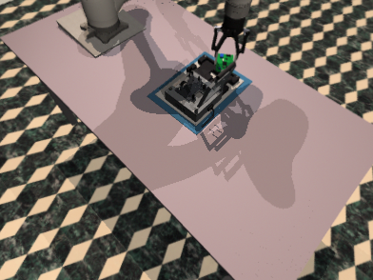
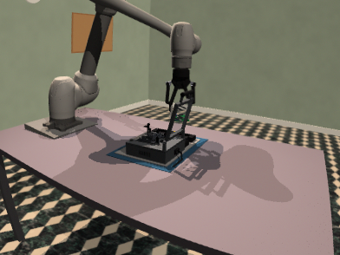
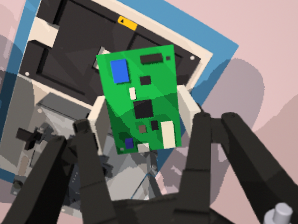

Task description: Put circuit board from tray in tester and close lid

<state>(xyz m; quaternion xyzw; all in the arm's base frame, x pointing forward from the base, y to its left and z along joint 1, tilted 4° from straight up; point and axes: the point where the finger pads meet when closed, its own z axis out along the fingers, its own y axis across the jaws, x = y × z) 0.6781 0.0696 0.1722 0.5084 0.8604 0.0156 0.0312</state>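
Note:
My gripper (image 1: 228, 51) (image 2: 180, 98) (image 3: 142, 103) is shut on the green circuit board (image 1: 224, 60) (image 3: 140, 95), gripping its two long edges. The board hangs face up above the tray (image 1: 205, 63) (image 3: 42, 32), clear of both black pockets. Its white connector (image 3: 168, 134) is at the end nearest the wrist camera. The black tester (image 1: 190, 92) (image 2: 147, 147) (image 3: 50, 120) stands next to the tray on a blue mat (image 1: 156, 97) (image 2: 117, 153) (image 3: 220, 55). Its lid (image 1: 216, 86) (image 2: 175, 119) is swung open and stands up. The pins and posts are too small to make out.
The arm's base (image 1: 100, 24) (image 2: 65, 104) stands on a plate at the table's far left corner. A small yellow label (image 3: 127, 22) marks the tray's far rim. The pink table (image 1: 285, 167) (image 2: 260, 195) runs on to the right of the mat.

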